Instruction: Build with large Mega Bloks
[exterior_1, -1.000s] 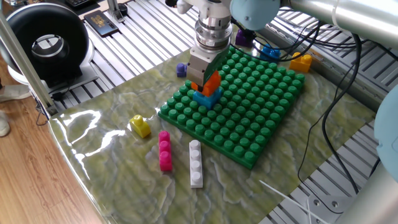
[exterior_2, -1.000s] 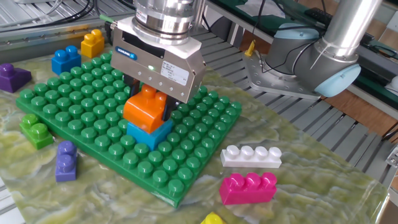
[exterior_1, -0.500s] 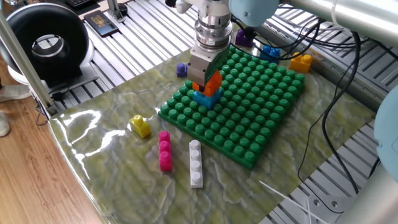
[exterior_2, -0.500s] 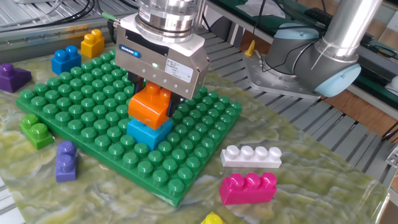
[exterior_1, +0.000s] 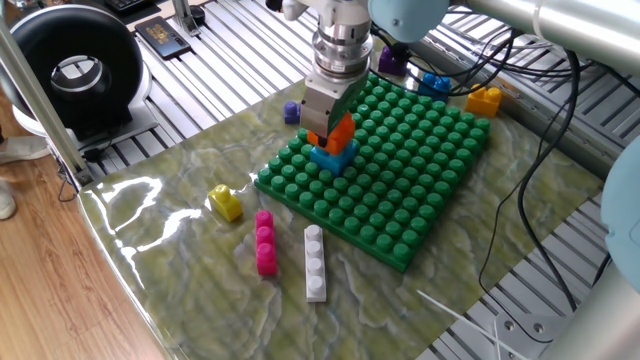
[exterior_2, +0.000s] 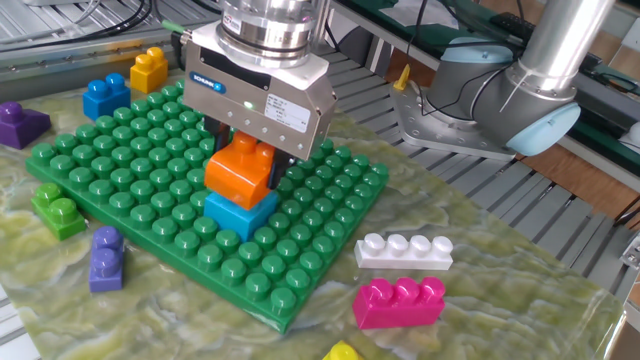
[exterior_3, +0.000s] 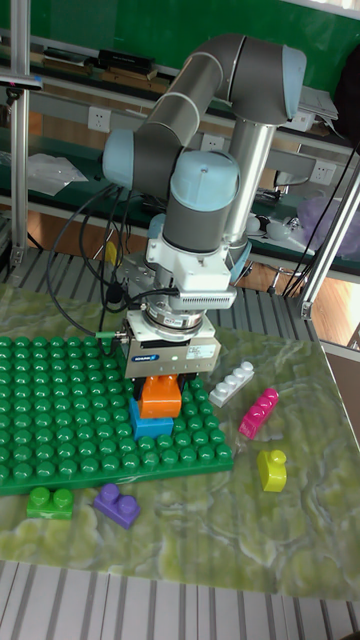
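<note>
Gripper (exterior_2: 243, 168) clamped on orange brick (exterior_2: 238, 172) | sat tilted atop light blue brick (exterior_2: 240, 211) | risked skewed seating, studs misaligned, if pressed unlevelled onto it

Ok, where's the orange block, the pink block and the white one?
orange block (exterior_2: 238, 172), the other fixed view, studs up.
pink block (exterior_2: 398, 301), the other fixed view, studs up.
white block (exterior_2: 404, 250), the other fixed view, studs up.
</note>
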